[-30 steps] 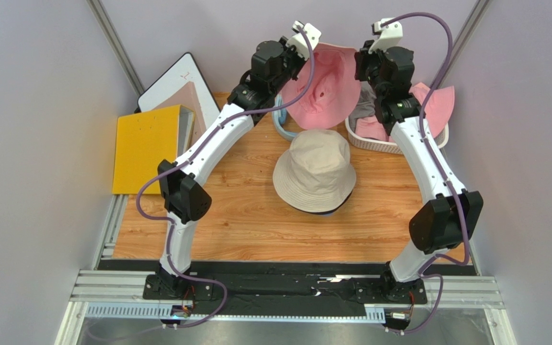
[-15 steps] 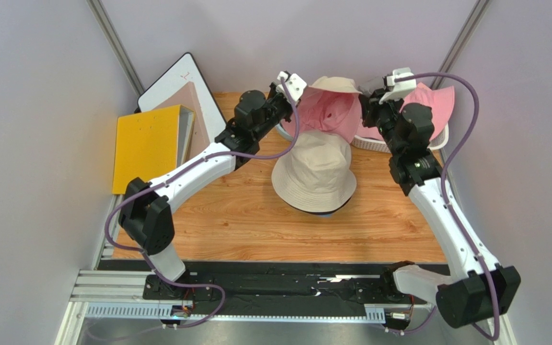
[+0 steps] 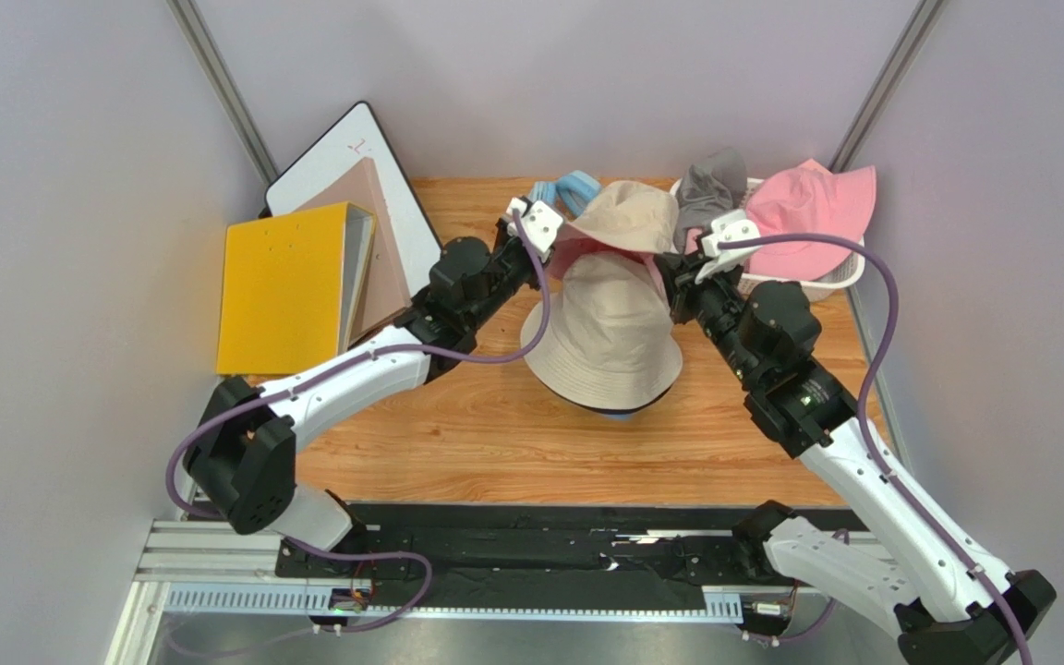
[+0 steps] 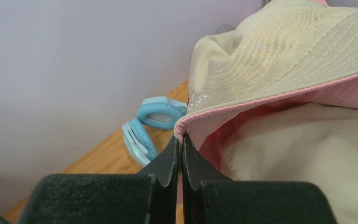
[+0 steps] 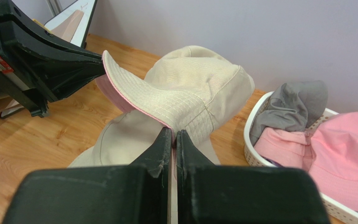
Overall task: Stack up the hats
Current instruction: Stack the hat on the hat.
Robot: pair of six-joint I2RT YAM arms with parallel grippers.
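Pale grey walls closed in a wooden table (image 3: 468, 416), and both arms reached from its near edge toward the middle. Between them hung a beige hat with a pink lining (image 3: 628, 215), raised off the wood and tilted, its brim stretched from one arm to the other.

The left gripper (image 4: 181, 140) was pinched tight on the left edge of that brim. Its jaws were pressed together with only the thin hem between them (the pink underside showed plainly from the left wrist). The right gripper (image 5: 174, 133) was clamped just as narrowly on the opposite side of the same brim, at its outer edge.

Directly below and slightly nearer lay a second beige hat (image 3: 607, 340), crown up on the table, with a dark rim peeking out beneath its near edge. The lifted hat overlapped its far side. Whether the two fabrics touched could not be told from any view.

To the right, at the far corner, stood a white basket (image 3: 822, 287). A grey hat (image 3: 708, 187) was bunched at its left end and a pink hat (image 3: 808, 208) was draped over its right rim.

A light blue padded ring (image 4: 155, 114) rested on the wood behind the left gripper, close to the back wall and apart from the hats. A yellow board (image 3: 281, 284) lay at the table's left edge. A white board (image 3: 357, 166) leaned behind it with a pinkish sheet on its face.
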